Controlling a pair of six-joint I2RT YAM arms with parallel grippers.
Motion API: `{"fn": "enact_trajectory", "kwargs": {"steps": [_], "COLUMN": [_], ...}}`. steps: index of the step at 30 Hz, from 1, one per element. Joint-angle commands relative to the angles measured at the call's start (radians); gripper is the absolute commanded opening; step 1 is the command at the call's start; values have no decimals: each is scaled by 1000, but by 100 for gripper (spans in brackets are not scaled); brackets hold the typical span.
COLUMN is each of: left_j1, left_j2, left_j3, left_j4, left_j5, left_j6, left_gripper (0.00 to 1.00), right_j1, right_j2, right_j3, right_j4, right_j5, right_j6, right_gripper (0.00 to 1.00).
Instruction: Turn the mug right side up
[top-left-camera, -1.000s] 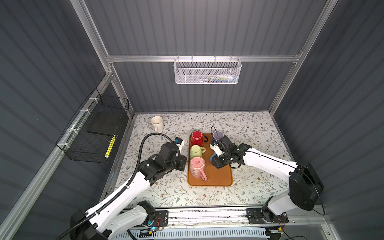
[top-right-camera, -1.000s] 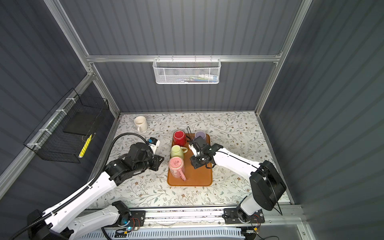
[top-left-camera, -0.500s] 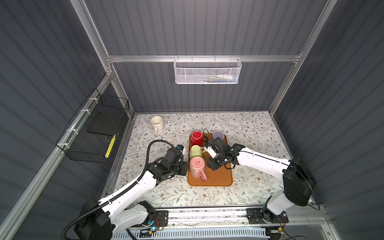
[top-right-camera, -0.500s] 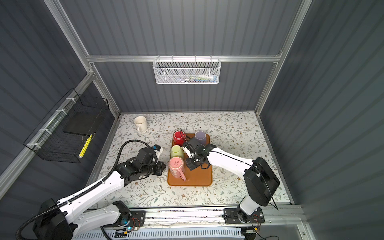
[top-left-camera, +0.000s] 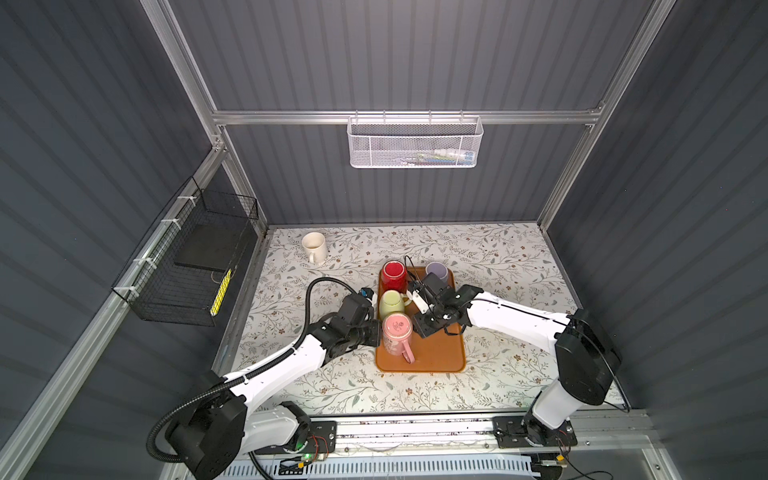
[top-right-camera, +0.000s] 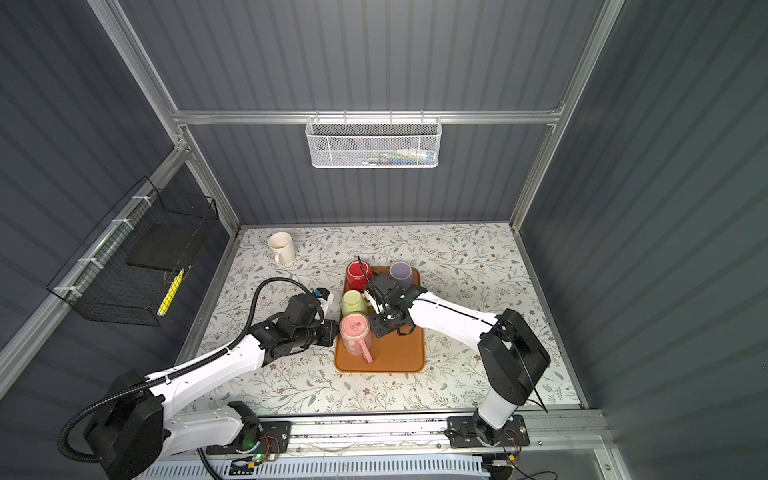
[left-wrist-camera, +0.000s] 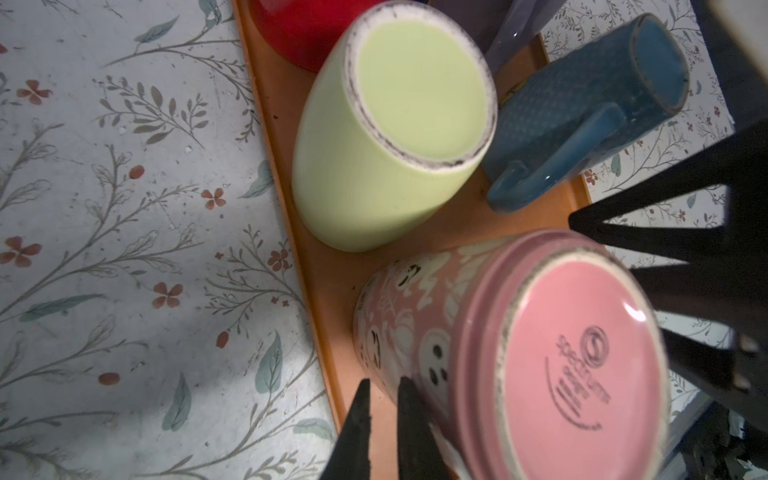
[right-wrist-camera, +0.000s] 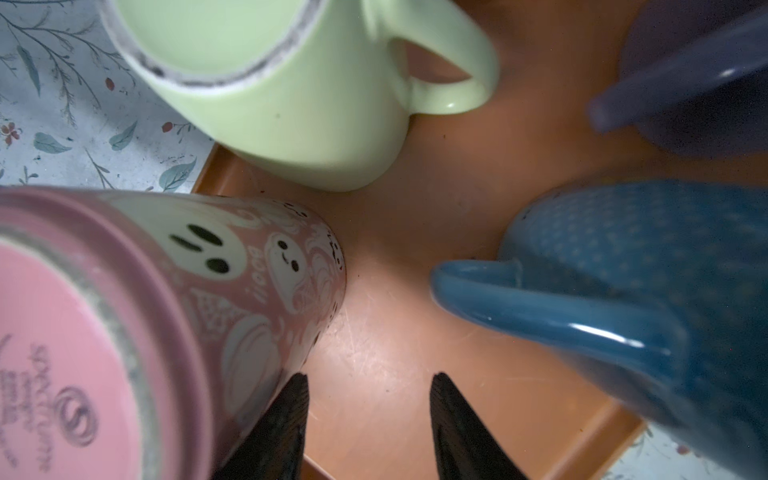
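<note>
Nearest, at the near left of the orange tray (top-left-camera: 436, 357): pink mug (top-left-camera: 397, 330) with a ghost pattern, standing base up, handle aimed at the tray's near edge. Just off the tray's left edge, beside that mug: left gripper (left-wrist-camera: 385, 384), jaws almost together, only a sliver of tray showing between them, clamped on nothing; contact with the mug's wall impossible to tell. Over the tray's middle, on the mug's other side: right gripper (right-wrist-camera: 370, 376), jaws apart, bare tray between them, one fingertip (right-wrist-camera: 297, 399) close against the pink wall. Farther along the tray's left side: green mug (top-left-camera: 391, 302), base up, handle toward the tray's middle. Across from it, under the right arm: blue dotted mug (left-wrist-camera: 582, 112), shown only in the wrist views. At the tray's far end: red mug (top-left-camera: 394, 274) on the left, purple mug (top-left-camera: 436, 271) on the right. Beyond the tray's far left corner, well apart on the flowered bench (top-left-camera: 498, 266): cream mug (top-left-camera: 313, 246), mouth up.
</note>
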Motion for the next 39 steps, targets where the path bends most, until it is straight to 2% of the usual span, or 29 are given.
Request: {"fn": "enact_trajectory", "kwargs": {"steps": [1, 7, 13, 17, 21, 23, 26, 29, 35, 39], "left_j1": [-1, 16, 21, 49, 118, 158, 213, 261, 390, 442], "left_j2": [25, 89, 116, 73, -14, -63, -118, -137, -150, -169], "left_j3": [24, 67, 102, 103, 93, 78, 54, 43, 23, 5], "left_j4": [62, 108, 109, 58, -20, -52, -84, -95, -99, -106], "left_j5": [9, 21, 28, -2, -16, -26, -53, -58, 5, 32], "left_j6": [24, 46, 62, 81, 102, 105, 111, 99, 46, 25], "left_gripper": [15, 15, 14, 14, 14, 14, 15, 15, 15, 15], "right_j1": [25, 46, 52, 51, 59, 92, 174, 212, 294, 334], "right_j2": [-19, -21, -42, -69, -133, -181, -251, -269, -202, -133], "right_j3": [-21, -43, -73, -89, -153, -217, -305, -338, -298, -250], "right_j4": [0, 26, 12, -17, 21, 74, 148, 194, 182, 172], "right_j5": [-32, -60, -9, 36, 19, 62, 189, 258, 388, 406], "right_j6": [42, 96, 128, 118, 136, 142, 172, 207, 200, 195], "right_gripper": [50, 50, 50, 50, 50, 52, 53, 53, 53, 53]}}
